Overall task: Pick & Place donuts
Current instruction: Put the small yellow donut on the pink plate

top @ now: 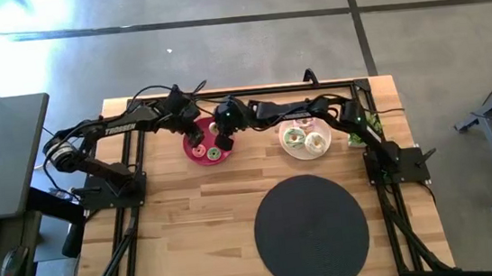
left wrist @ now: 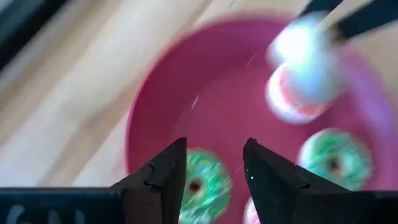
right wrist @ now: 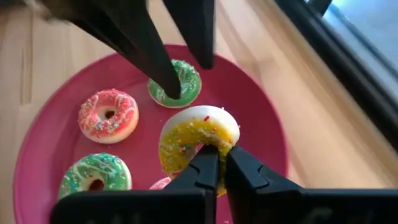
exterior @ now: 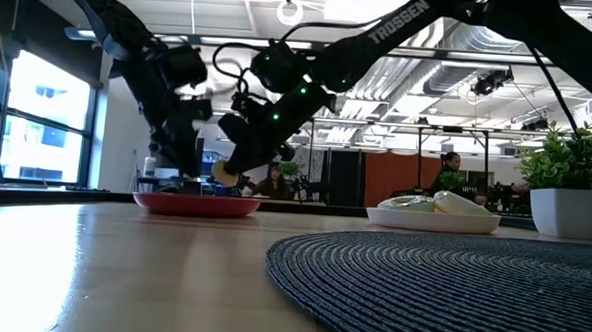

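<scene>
The high view shows both arms meeting over the pink plate (top: 195, 151), left of centre near the top of the table. The left gripper (top: 193, 136) hangs above that plate's upper left part; in its wrist view its fingers (left wrist: 168, 171) stand apart with nothing between them, over a green-frosted donut (left wrist: 205, 183) in the lower middle of the frame. The right gripper (top: 225, 141) reaches in from the right and is clamped on a yellow-frosted donut (right wrist: 198, 140), held tilted at the centre of the right wrist view, just above the plate. On the pink plate lie another green-frosted donut (right wrist: 95, 174) at lower left, a pink-frosted donut (right wrist: 108, 116) at left, and the first green one (right wrist: 176, 84) at upper centre. Further right, the white plate (top: 305, 153) carries a few more donuts (top: 295, 137), too small to count. The black disc (top: 310, 231) at lower right is bare. The job looks partly done: the yellow donut is lifted but not set down, and the pink plate holds at least three rings. Which plate is the destination cannot be told.
</scene>
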Controlling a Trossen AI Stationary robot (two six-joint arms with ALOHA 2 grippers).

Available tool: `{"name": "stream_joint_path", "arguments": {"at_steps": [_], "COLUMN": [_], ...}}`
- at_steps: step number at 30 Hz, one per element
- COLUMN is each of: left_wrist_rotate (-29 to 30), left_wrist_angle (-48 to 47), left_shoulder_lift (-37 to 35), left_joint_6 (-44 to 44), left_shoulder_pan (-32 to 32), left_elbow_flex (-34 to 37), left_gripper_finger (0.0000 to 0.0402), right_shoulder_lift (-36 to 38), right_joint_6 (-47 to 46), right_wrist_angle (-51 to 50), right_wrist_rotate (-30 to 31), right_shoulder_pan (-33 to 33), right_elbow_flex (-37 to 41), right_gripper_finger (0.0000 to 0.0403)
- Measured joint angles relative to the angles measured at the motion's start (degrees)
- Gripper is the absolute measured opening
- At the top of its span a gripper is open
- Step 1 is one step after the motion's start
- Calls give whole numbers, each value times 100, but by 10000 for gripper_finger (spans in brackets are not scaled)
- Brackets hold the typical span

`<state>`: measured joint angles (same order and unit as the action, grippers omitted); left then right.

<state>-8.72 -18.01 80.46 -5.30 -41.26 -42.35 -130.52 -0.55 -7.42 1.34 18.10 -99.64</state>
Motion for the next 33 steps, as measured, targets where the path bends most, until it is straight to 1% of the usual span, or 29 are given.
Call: {"name": "stream_joint_path", "arguments": {"at_steps": [3, 5, 7, 11, 15, 19, 24, 29, 33], "left_wrist_rotate": [-294, -319, -232, 166, 129, -27, -129, -773, -728], "left_wrist_angle": [80, -15, -180, -317, -281, -319, -333, -446, -784], "left_shoulder_lift": [-448, -794, -1180, -1946, -2414, -2510, -2481, -2317, -2316], "left_joint_6": [-4, -4, -8, -90, -48, -44, 110, 57, -85], "left_shoulder_pan": [13, 11, 9, 5, 2, 4, 9, 11, 11], "left_elbow_flex": [0, 0, 0, 0, 0, 0, 0, 2, 2], "left_gripper_finger": [152, 152, 152, 152, 152, 152, 152, 152, 152], "right_shoulder_lift": [-44, -44, -44, -81, -156, -203, -203, -203, -246], "right_joint_6": [-181, -333, -484, -613, -995, -1214, -1323, -1326, -1299], "right_wrist_angle": [6, 9, 26, 223, 529, 665, 1157, 1330, 1346], "right_wrist_rotate": [-84, -37, -19, -84, -107, -104, 283, 613, 883], "right_shoulder_pan": [5, 5, 3, -26, -52, -102, -231, -357, -402], "right_elbow_flex": [9, 14, 14, 14, 9, 18, 18, 16, 14], "right_gripper_finger": [13, 13, 10, 4, 9, 15, 10, 7, 14]}}
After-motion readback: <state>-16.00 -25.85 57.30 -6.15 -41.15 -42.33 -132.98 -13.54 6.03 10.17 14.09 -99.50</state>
